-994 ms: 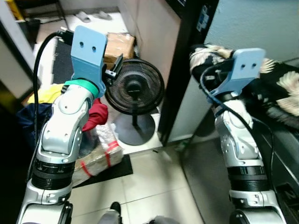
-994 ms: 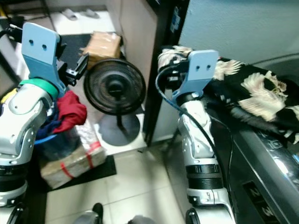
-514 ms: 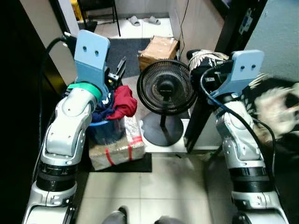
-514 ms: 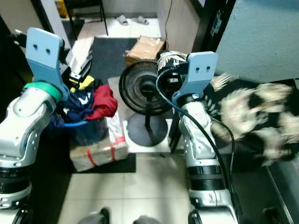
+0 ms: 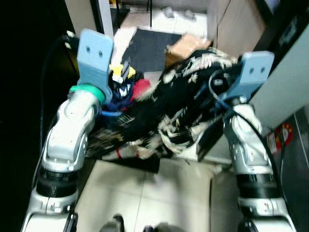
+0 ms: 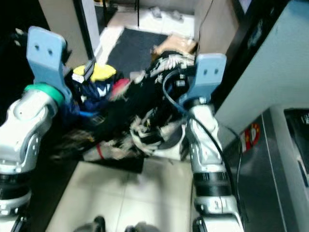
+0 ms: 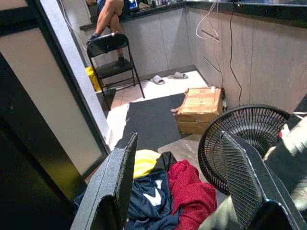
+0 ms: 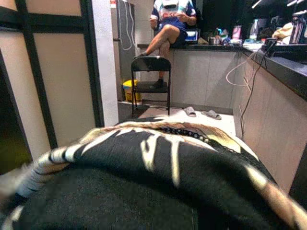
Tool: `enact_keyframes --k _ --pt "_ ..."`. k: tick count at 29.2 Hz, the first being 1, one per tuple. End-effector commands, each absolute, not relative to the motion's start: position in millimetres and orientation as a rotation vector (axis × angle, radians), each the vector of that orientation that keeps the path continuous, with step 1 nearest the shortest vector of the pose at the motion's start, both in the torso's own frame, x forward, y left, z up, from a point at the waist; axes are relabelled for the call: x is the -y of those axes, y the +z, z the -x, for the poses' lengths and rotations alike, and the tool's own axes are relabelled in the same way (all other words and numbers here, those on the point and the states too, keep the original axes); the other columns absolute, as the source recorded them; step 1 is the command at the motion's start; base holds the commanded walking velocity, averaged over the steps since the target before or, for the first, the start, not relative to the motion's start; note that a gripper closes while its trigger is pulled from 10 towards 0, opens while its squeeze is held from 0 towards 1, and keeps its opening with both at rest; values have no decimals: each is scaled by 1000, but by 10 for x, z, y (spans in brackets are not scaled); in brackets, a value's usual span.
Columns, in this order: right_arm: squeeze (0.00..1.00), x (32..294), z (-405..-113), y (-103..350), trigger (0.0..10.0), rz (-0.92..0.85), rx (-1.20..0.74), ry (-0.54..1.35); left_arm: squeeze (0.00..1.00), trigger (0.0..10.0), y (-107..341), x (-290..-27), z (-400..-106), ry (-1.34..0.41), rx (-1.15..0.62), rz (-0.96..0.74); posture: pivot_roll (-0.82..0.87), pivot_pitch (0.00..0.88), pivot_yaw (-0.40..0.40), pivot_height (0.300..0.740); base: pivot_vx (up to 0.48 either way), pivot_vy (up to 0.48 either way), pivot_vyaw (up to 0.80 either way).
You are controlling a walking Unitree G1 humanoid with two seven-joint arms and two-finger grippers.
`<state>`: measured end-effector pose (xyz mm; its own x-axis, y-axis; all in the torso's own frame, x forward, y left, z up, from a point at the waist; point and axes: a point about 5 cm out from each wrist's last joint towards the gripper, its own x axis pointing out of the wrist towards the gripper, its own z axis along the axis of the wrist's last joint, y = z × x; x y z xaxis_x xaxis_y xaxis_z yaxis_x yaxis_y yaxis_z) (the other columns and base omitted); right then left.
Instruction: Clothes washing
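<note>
Right tool sits buried under the black floral garment, gripping it; left tool gapes wide, empty, above the laundry pile.

1. A black garment with a cream leaf print hangs in mid-air in front of the right arm, stretched and drooping leftward, blurred.
2. Its lower folds trail down toward the pale tiled floor.
3. Behind and to its left, a heap of clothes sits bunched together: a red piece, a navy piece with white marks, and a yellow piece at the back.
</note>
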<state>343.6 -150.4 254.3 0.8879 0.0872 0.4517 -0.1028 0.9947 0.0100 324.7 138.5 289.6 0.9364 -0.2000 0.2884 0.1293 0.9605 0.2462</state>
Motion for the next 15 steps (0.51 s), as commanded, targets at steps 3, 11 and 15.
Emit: enact_keyframes --k 3,11,15 --pt "0 1509 -3427 2546 10000 -56 473 94 0 10000 2874 -1380 -3242 -171 307 -226 28 69 10 740 0 0 0" --pt "0 1515 -3428 2554 10000 -61 476 86 0 10000 2876 -1366 -3240 -178 308 -218 28 69 9 740 0 0 0" --pt "0 1523 -3424 2566 10000 -77 487 77 0 10000 2894 -1366 -3228 -181 320 -210 29 70 9 740 0 0 0"
